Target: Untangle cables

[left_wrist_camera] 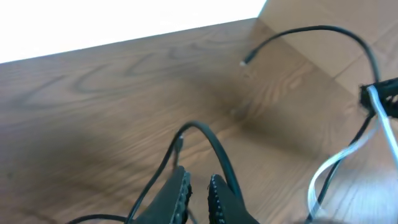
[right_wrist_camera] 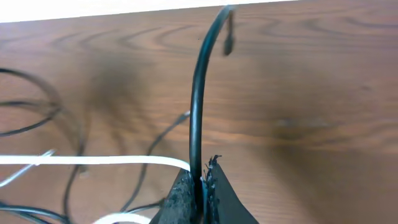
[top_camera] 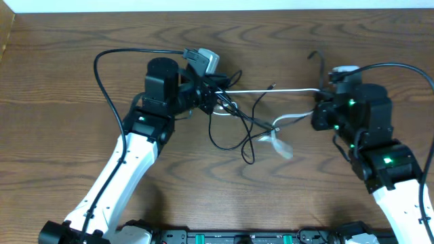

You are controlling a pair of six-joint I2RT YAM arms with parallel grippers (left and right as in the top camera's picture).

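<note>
Layout-wise: the tangle of thin black and white flexible cords (top_camera: 237, 115) sits on the brown wooden table (top_camera: 68, 41), roughly midway between my two arms and toward the far side. My left pincer (top_camera: 211, 95) is right at the tangle's left edge. My right pincer (top_camera: 317, 108) is off to the right of it. A thin white cord (top_camera: 291, 90) spans the gap from one pincer to the other. Loose loops spill from under that span toward the near edge. A thin black cord (right_wrist_camera: 196, 106) sits pinched between my right pincer's fingers and sticks out past the tips. On the left side, another cord arches just ahead of my fingertips.
</note>
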